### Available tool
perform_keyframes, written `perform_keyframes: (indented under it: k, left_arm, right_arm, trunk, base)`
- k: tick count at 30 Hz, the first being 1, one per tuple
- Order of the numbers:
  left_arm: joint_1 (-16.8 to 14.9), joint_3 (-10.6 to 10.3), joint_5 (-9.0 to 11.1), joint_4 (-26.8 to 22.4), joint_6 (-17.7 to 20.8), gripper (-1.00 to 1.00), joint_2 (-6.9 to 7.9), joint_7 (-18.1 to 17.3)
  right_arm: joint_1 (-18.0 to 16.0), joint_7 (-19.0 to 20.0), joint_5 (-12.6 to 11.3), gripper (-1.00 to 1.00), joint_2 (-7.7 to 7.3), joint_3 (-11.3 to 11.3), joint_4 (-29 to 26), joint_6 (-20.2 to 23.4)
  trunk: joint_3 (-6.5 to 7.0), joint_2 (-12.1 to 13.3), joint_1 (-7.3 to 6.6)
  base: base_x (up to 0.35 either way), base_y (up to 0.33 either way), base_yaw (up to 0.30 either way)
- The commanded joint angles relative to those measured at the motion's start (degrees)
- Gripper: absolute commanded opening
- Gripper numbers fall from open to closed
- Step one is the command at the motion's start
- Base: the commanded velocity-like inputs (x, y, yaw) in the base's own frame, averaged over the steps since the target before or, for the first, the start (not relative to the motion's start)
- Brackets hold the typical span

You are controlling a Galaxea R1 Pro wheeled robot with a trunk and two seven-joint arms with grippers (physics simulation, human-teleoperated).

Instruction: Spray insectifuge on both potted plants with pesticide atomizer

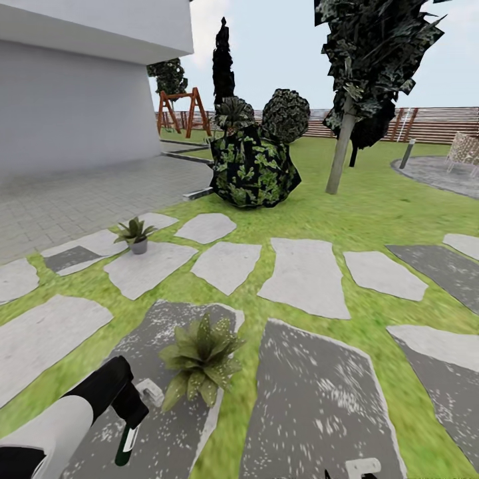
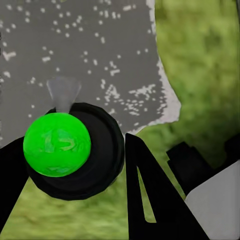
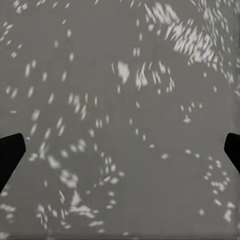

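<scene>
At the lower left of the head view, the left tool (image 1: 133,416) hangs low over a dark speckled stepping stone (image 1: 133,372) and is clamped on the slim dark green pesticide atomizer with a white label (image 1: 125,444). The bottle's body points down toward the stone and the pale piece up beside the black wrist is part of the tool. The left wrist view looks along the bottle's length: a bright green round end (image 2: 57,144) ringed in black sits between the two black fingers (image 2: 150,200), with a faint grey cone beyond it over the stone.

Just to the right of the bottle stands the nearer small rosette of pointed green leaves (image 1: 199,360), at the edge of the same dark stone. Its pot is hidden under the foliage. The judgement here is that this plant is the one being worked on, and that the nozzle should be turned to face the rosette squarely, then swept across it so the far leaves are wetted as well as the near ones. Keeping the grip firm while tilting matters, since the bottle is held near its top.

Farther back and to the left, the second small rosette in a tiny grey pot (image 1: 136,234) stands on a pale stepping stone (image 1: 150,266), well apart from the arm; reaching it likely calls for moving the base closer.

At the bottom right edge, part of the right tool (image 1: 352,469) shows. In its wrist view the black fingertips (image 3: 10,152) sit wide apart over bare dark stone, holding nothing.
</scene>
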Motion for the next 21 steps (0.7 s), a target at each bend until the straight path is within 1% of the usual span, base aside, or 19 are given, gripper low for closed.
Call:
perform_keyframes:
  k: [1, 4, 14, 16, 21]
  left_arm:
    - [0.0, -0.1, -0.4, -0.1, 0.2, -1.00, 0.08, -0.5]
    - [0.0, -0.1, -0.3, 0.1, 0.2, -1.00, 0.10, -0.5]
    - [0.0, 0.2, -0.2, -0.1, 0.3, -1.00, -0.15, -0.6]
    - [0.0, 0.2, -0.2, -0.2, 0.3, -1.00, -0.20, -0.7]
    - [0.0, 0.0, -0.2, -0.2, 0.1, -1.00, -0.19, -0.8]
  right_arm:
    - [0.0, -0.2, 0.6, 1.00, 0.01, -0.3, 0.1, -0.2]
    - [0.0, -0.2, 0.6, 1.00, 0.01, -0.3, 0.1, -0.2]
    - [0.0, -0.2, 0.5, 1.00, 0.01, -0.4, 0.1, -0.2]
    - [0.0, -0.2, 0.5, 1.00, 0.01, -0.4, 0.1, -0.2]
    - [0.0, -0.2, 0.5, 1.00, 0.01, -0.4, 0.1, -0.2]
  trunk:
    - [-0.05, 0.0, -0.01]
    - [-0.05, 0.0, -0.01]
    - [-0.05, 0.0, -0.01]
    - [-0.05, 0.0, -0.01]
    - [-0.05, 0.0, -0.01]
  base:
    - [0.000, 0.000, -0.016]
    - [0.000, 0.052, -0.006]
    - [0.009, 0.292, -0.002]
    - [0.098, 0.302, -0.144]
    - [0.134, 0.281, -0.246]
